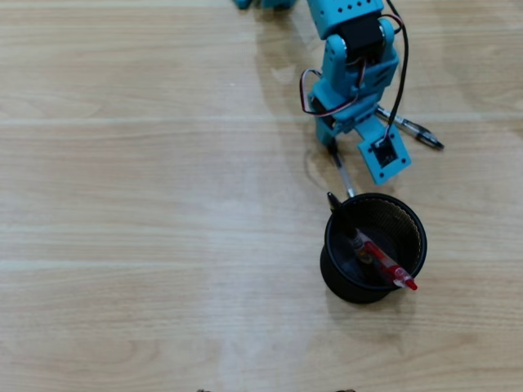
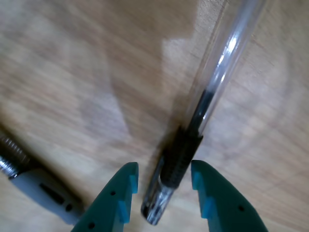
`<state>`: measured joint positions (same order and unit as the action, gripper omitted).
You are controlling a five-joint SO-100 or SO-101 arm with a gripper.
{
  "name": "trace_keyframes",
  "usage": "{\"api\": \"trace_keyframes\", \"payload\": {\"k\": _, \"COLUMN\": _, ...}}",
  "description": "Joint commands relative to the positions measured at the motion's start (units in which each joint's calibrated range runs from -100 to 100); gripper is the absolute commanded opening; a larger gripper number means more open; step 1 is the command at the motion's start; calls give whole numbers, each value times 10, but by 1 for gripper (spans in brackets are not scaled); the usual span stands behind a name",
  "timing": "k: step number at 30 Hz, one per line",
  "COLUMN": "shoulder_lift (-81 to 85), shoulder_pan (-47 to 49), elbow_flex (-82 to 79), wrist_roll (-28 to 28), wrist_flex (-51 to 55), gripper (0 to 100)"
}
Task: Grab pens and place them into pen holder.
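Hand point(image 2: 161, 193) hangs low over the counter point(image 1: 131, 204), its two teal fingers point(image 2: 120, 193) spread to either side of a clear-barrelled black pen point(image 2: 193, 125) lying flat; they straddle it without touching. In the overhead view the blue arm point(image 1: 355, 61) reaches down from the top edge, bent steeply just above the pen holder point(image 1: 335, 269). A red pen point(image 1: 391, 268) and a black one point(image 1: 347, 220) lean inside the holder. Another pen point(image 1: 413, 128) lies beside the arm.
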<state>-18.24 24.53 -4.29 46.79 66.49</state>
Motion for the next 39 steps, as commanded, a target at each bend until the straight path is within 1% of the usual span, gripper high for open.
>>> {"api": "trace_keyframes", "payload": {"k": 1, "shoulder_lift": 24, "shoulder_pan": 3, "elbow_flex": -36, "wrist_roll": 4, "wrist_flex": -71, "gripper": 17}}
{"api": "trace_keyframes", "payload": {"k": 4, "shoulder_lift": 23, "shoulder_pan": 0, "elbow_flex": -57, "wrist_roll": 4, "wrist_flex": -103, "gripper": 19}}
{"api": "trace_keyframes", "payload": {"k": 7, "shoulder_lift": 23, "shoulder_pan": -3, "elbow_flex": -79, "wrist_roll": 5, "wrist_flex": -111, "gripper": 17}}
{"api": "trace_keyframes", "payload": {"k": 10, "shoulder_lift": 23, "shoulder_pan": -13, "elbow_flex": -100, "wrist_roll": 5, "wrist_flex": -112, "gripper": 11}}
{"api": "trace_keyframes", "payload": {"k": 12, "shoulder_lift": 23, "shoulder_pan": -20, "elbow_flex": -108, "wrist_roll": 5, "wrist_flex": -112, "gripper": 2}}
{"api": "trace_keyframes", "payload": {"k": 13, "shoulder_lift": 23, "shoulder_pan": -24, "elbow_flex": -110, "wrist_roll": 5, "wrist_flex": -112, "gripper": 1}}
{"api": "trace_keyframes", "payload": {"k": 14, "shoulder_lift": 23, "shoulder_pan": -28, "elbow_flex": -110, "wrist_roll": 5, "wrist_flex": -112, "gripper": 3}}
{"api": "trace_keyframes", "payload": {"k": 20, "shoulder_lift": 42, "shoulder_pan": -31, "elbow_flex": -102, "wrist_roll": 5, "wrist_flex": -103, "gripper": 2}}
{"api": "trace_keyframes", "payload": {"k": 27, "shoulder_lift": 151, "shoulder_pan": -35, "elbow_flex": -99, "wrist_roll": 5, "wrist_flex": -102, "gripper": 2}}
{"api": "trace_keyframes", "payload": {"k": 31, "shoulder_lift": 211, "shoulder_pan": -40, "elbow_flex": -34, "wrist_roll": 5, "wrist_flex": -102, "gripper": 2}}
{"api": "trace_keyframes", "payload": {"k": 39, "shoulder_lift": 228, "shoulder_pan": -40, "elbow_flex": 209, "wrist_roll": 5, "wrist_flex": -106, "gripper": 2}}
